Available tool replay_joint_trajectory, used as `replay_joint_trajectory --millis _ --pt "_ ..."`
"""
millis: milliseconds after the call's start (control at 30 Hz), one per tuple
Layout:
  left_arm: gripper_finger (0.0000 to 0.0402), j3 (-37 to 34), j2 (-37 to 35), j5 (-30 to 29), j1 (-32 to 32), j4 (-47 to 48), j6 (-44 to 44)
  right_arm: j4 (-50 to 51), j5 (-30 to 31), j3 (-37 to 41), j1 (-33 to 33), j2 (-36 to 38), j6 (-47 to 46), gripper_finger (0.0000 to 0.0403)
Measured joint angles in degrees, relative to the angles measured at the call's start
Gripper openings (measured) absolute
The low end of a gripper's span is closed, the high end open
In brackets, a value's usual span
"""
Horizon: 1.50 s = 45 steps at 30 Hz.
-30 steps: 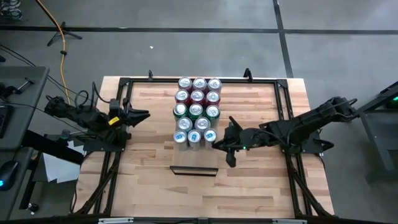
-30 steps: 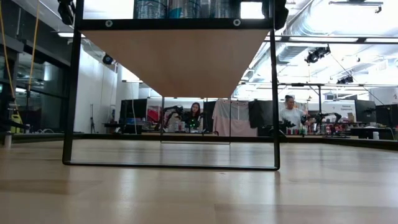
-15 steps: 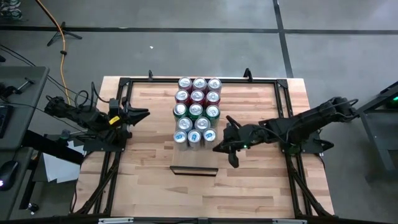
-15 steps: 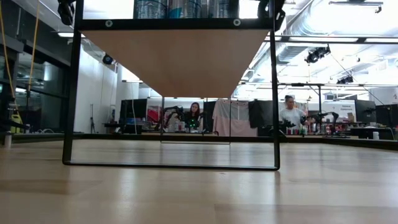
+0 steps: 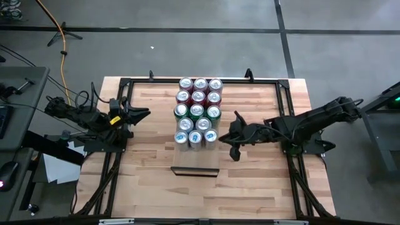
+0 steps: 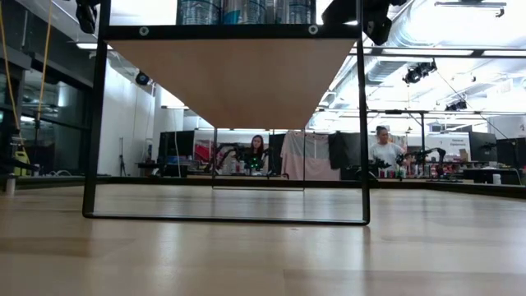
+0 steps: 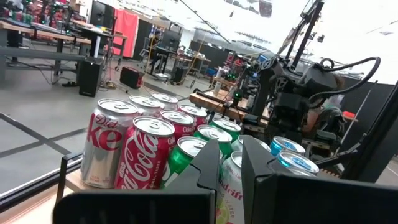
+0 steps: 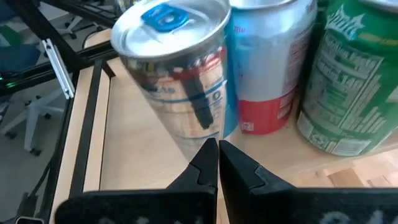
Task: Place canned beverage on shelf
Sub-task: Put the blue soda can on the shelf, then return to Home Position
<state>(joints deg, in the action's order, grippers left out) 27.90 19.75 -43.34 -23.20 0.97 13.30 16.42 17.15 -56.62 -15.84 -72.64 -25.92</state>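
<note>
The right gripper (image 5: 232, 139), its fingers clenched together and holding nothing, hangs just beside the corner can (image 5: 210, 135) of the block of upright cans (image 5: 198, 111) on the shelf (image 5: 195, 169), so the nearest beverage lies toward the block from it, with its long axis vertical. The right arm is much nearer than the left gripper (image 5: 145, 114), which waits clenched and empty at the far side of the counter (image 5: 150, 181). I judge the neighbouring cans, standing touching each other, leave little room for the fingers.
</note>
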Motion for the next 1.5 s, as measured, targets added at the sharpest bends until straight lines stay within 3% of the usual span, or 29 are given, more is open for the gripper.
replay_joint_trajectory --millis 667,867,1200,1367,1500 --pt "0.0000 0.0 0.0 -0.7 0.0 0.0 0.1 -4.5 -1.6 0.0 0.5 -1.2 0.7 0.0000" --pt "0.0000 0.7 -0.5 -0.3 0.0 -2.6 -2.8 -3.4 -4.8 0.0 0.3 0.9 0.5 0.0000" --pt "0.0000 2.6 -2.5 13.7 2.1 -6.2 -10.8 -2.5 -2.3 0.0 1.8 9.6 0.5 0.0000" --pt "0.0000 -4.3 -2.4 23.5 7.8 -14.7 -7.2 -2.5 -2.1 0.0 3.8 11.2 -1.0 0.0000" --pt "0.0000 -10.3 -3.6 27.0 12.4 -18.4 -3.1 -2.4 -2.2 0.0 4.5 11.2 -2.2 0.0000"
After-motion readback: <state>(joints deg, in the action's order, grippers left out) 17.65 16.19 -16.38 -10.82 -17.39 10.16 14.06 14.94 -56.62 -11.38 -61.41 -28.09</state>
